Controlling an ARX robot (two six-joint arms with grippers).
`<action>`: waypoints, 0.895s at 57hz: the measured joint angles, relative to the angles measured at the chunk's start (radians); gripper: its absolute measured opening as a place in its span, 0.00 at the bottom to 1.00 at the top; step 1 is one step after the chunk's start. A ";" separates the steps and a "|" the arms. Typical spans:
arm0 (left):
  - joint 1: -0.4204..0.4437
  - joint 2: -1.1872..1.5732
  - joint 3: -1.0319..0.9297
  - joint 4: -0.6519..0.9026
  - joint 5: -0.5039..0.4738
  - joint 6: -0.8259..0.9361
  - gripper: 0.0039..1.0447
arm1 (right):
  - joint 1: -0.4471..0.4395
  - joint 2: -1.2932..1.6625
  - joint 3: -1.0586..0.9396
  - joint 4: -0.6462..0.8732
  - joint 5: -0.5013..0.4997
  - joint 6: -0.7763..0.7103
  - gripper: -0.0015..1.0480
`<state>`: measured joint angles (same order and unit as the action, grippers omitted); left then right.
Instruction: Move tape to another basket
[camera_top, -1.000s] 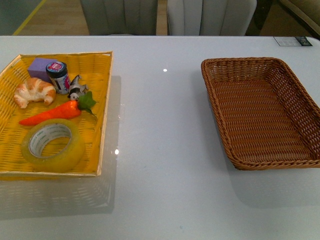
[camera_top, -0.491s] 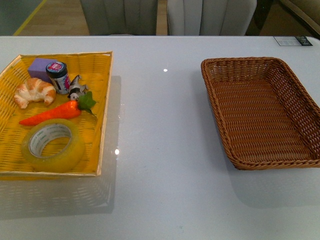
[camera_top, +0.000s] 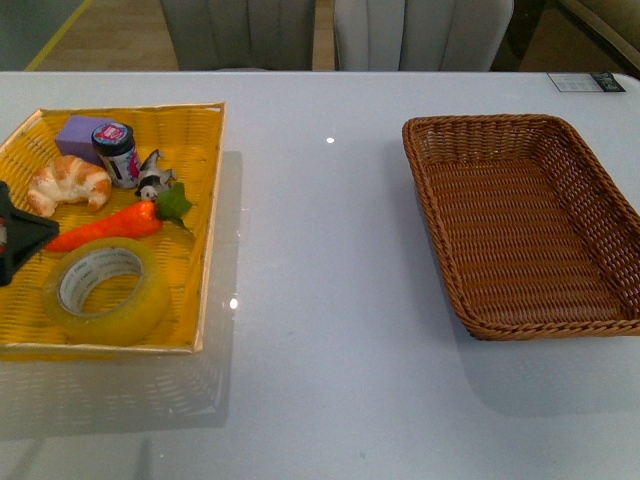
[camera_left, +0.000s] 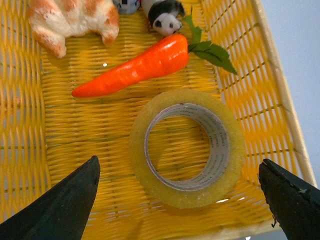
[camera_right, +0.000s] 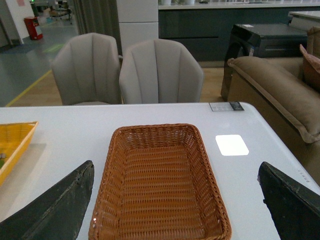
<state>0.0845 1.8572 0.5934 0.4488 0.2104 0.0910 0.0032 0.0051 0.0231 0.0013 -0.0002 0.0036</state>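
One light, rigid roll: the tape lies flat in the yellow tray, just beside the carrot. Left fingers hang spread wide near it; pinching across its slick outer wall should hold.

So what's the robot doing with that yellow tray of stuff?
It is getting ready to pick up the tape, which lies flat in the yellow tray next to a toy carrot. The left gripper hovers open over the roll and is not touching it yet. The right gripper is open too and faces the brown basket, which has nothing in it. That is where the tape should go.
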 joint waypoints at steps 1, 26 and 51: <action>0.000 0.020 0.010 0.003 -0.006 0.002 0.92 | 0.000 0.000 0.000 0.000 0.000 0.000 0.91; 0.000 0.299 0.178 0.007 -0.115 0.018 0.92 | 0.000 0.000 0.000 0.000 0.000 0.000 0.91; -0.017 0.374 0.247 -0.014 -0.132 0.009 0.72 | 0.000 0.000 0.000 0.000 0.000 0.000 0.91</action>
<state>0.0673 2.2314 0.8406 0.4347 0.0780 0.1001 0.0032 0.0051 0.0231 0.0013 -0.0002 0.0036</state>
